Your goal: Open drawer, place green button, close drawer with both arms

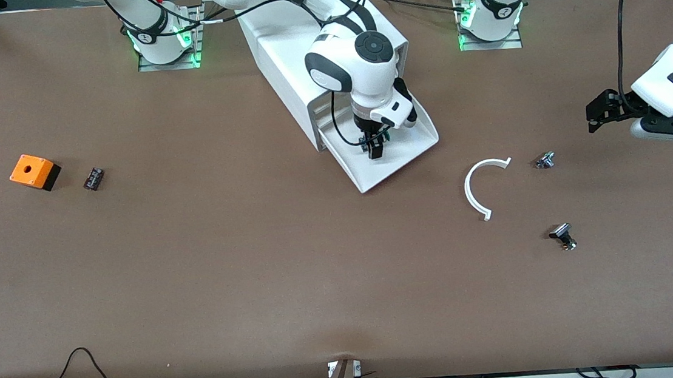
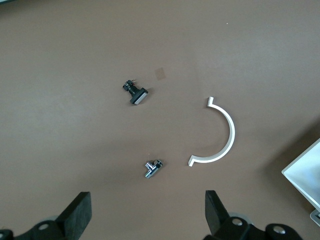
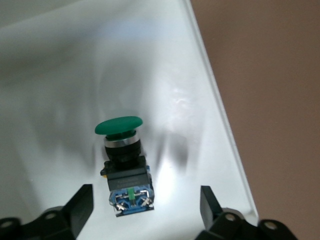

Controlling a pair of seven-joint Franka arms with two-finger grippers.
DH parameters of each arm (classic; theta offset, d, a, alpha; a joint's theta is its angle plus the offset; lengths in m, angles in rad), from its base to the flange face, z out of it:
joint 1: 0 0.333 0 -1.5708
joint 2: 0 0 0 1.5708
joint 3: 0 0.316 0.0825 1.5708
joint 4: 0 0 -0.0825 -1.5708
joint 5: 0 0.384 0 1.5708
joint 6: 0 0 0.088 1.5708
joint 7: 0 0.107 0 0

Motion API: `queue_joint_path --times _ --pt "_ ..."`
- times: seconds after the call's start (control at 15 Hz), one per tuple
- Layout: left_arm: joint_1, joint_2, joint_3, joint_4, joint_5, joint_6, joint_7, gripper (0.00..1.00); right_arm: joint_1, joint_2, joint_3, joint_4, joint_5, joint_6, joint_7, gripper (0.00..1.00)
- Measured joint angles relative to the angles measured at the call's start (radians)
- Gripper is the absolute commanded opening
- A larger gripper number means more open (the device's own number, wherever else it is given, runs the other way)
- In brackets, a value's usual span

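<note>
The shallow white plastic drawer point(image 1: 398, 158), the bottom one of the boxy white cabinet point(image 1: 285, 53), stands pulled out, its open tray directly beneath the right gripper point(image 1: 375, 146). On its floor lies the small push button point(image 3: 124, 162) with a round dark-green cap, black body and bluish base, on its side between the gripper's spread fingers point(image 3: 80, 204) and touching neither, the base end toward the gripper and the cap pointing away.
</note>
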Motion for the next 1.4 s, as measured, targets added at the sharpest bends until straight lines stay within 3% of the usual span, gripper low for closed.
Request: queue_joint_path --times 0.33,0.67,1.07,1.4 --pt "0.004 0.004 0.031 0.0 -0.018 -0.01 -0.005 1.0 -0.006 -0.035 -0.02 0.139 0.0 -0.133 0.018 1.0" --pt "-0.01 0.01 0.018 0.0 -0.018 -0.01 -0.082 1.0 -0.077 -0.185 -0.029 0.166 0.001 -0.199 0.238 1.0" --pt "-0.05 0.089 -0.007 -0.009 -0.1 0.095 -0.152 1.0 -0.196 -0.265 -0.073 0.14 0.002 -0.21 0.721 1.0" --pt "-0.133 0.196 -0.062 -0.07 -0.111 0.29 -0.388 1.0 -0.272 -0.305 -0.078 -0.001 0.002 -0.214 1.074 1.0"
